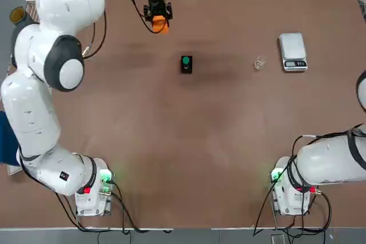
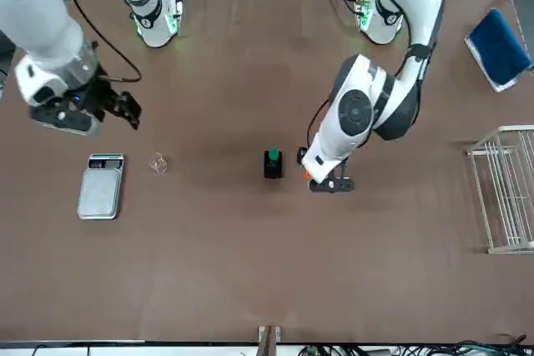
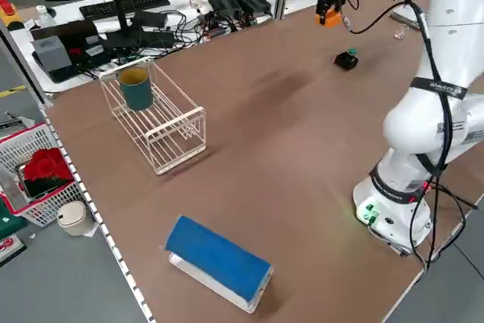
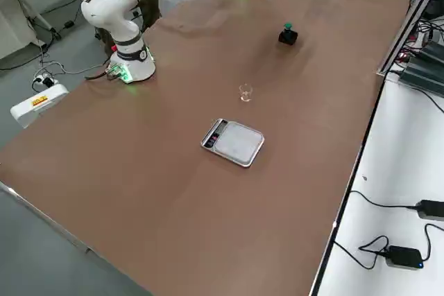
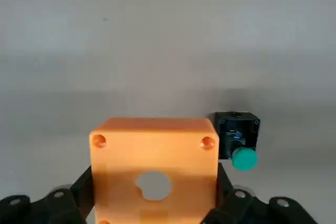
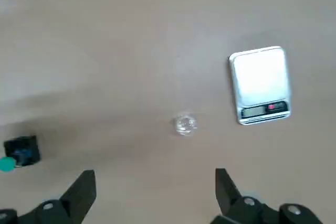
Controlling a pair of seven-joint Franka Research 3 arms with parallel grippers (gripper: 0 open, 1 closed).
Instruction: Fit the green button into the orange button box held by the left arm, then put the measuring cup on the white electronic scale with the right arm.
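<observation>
My left gripper (image 1: 156,13) hangs above the table's far left part, shut on the orange button box (image 5: 154,153), whose round hole faces the wrist camera. The green button (image 1: 186,60) stands on a small black block (image 1: 186,66) at the middle of the table, apart from the box. Right of it is the clear measuring cup (image 1: 259,64), upright, with the white electronic scale (image 1: 293,51) just beyond. My right gripper (image 6: 155,176) hovers open and empty above the table near the cup (image 6: 185,124) and scale (image 6: 260,85).
A wire rack (image 3: 155,115) holding a teal mug (image 3: 137,88) and a blue-topped block (image 3: 219,260) stand on the table's left side. Cables and power units lie beyond the far edge.
</observation>
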